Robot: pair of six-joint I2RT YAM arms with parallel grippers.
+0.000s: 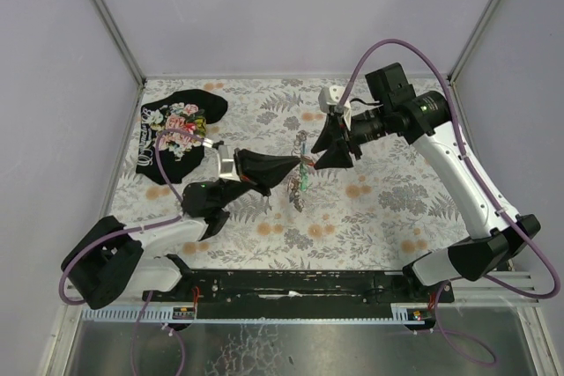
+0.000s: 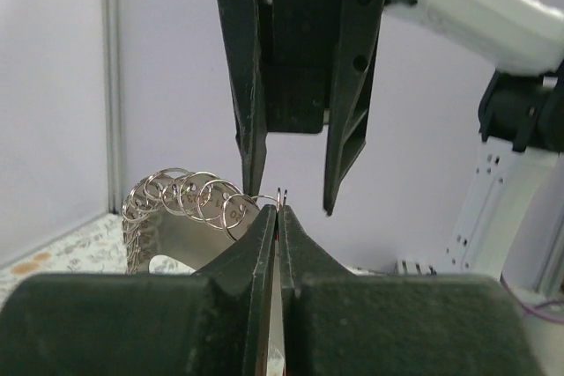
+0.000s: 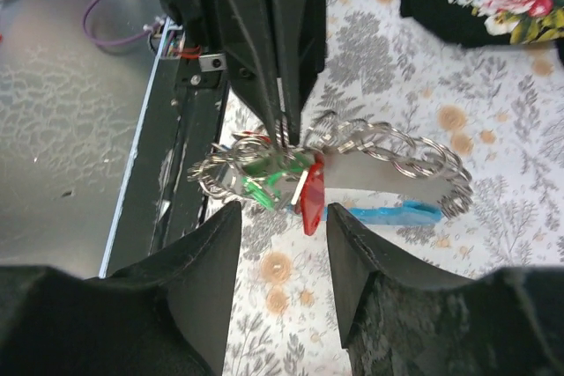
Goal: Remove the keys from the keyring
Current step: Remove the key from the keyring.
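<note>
Keyring (image 3: 392, 143) pinched in left end effector (image 2: 278, 217); keys (image 3: 308, 193) sit between spread right end effector (image 3: 284, 210).

Black fabric cloth with pink floral print (image 1: 176, 134): crumpled, far-left corner. White tablecloth with grey fern and orange flower pattern (image 1: 388, 209): spread flat beneath it.

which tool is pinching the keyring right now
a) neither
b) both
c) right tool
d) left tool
d: the left tool is shut tight with the keyring caught between its tips, while the right tool stands open on either side of the keys.
</note>
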